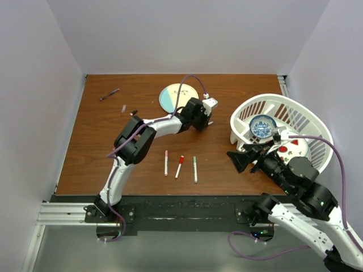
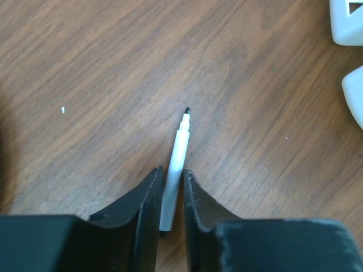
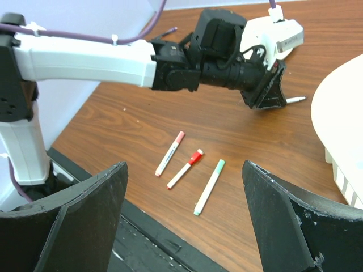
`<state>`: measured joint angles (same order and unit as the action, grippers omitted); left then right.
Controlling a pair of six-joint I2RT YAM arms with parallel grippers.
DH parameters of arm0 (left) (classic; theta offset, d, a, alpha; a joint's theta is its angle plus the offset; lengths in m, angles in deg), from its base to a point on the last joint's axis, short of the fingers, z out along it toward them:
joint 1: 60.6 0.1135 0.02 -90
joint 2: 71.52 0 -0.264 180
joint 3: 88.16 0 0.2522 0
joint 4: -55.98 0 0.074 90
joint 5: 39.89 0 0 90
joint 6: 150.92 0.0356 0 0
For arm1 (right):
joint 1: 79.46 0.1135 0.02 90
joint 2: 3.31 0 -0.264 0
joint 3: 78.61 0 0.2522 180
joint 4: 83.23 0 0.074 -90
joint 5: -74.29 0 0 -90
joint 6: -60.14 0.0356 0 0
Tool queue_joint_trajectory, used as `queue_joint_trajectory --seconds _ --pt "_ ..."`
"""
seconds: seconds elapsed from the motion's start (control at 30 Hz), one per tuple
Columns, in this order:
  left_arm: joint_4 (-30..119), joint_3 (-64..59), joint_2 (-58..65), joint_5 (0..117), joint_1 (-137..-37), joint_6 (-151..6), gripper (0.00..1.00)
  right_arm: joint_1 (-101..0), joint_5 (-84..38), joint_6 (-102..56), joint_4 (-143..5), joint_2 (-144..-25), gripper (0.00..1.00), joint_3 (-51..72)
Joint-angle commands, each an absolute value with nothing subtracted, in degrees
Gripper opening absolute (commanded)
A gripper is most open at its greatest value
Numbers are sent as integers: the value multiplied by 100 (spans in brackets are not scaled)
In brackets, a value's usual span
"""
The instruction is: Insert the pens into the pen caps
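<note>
Three capped pens (image 1: pixel 180 166) at near edge | left jaws grip uncapped black-tipped pen (image 2: pixel 177 158) | right jaws wide, empty | purple pen (image 1: pixel 109 94) far-left corner, likely pending

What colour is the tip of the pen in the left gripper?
Black tip on the pen; the left wrist view shows it best.

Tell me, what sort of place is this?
Likely a robotics lab test cell: two robot arms bolted to a metal rail at a wooden table, boxed in by plain white walls, with marker pens laid out.
</note>
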<state>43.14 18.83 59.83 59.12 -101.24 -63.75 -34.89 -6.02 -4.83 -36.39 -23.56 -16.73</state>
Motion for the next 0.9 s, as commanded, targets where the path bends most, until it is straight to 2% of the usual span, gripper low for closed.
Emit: queue_joint_trajectory --seconds 0.0,0.13,0.4,0.67,0.87 --pt "4089 1465 5970 5626 -10234 -6302 18 -3490 -534 -315 -3677 -2291 85 -1414" --pt "4334 1069 5716 5661 -10296 -6451 0 -3499 -683 -166 -3651 -2352 85 -1449" --pt "5275 -582 4453 6240 -10287 -7619 0 -3499 -1026 142 -3835 -2510 86 -1677" --pt "7049 -2286 2923 7276 -10208 -9570 0 -3499 -1509 555 -4371 -3116 84 -2125" --pt "8676 -3316 2035 7621 -10191 -10968 0 -3490 -1729 1100 -5521 -3573 72 -2661"
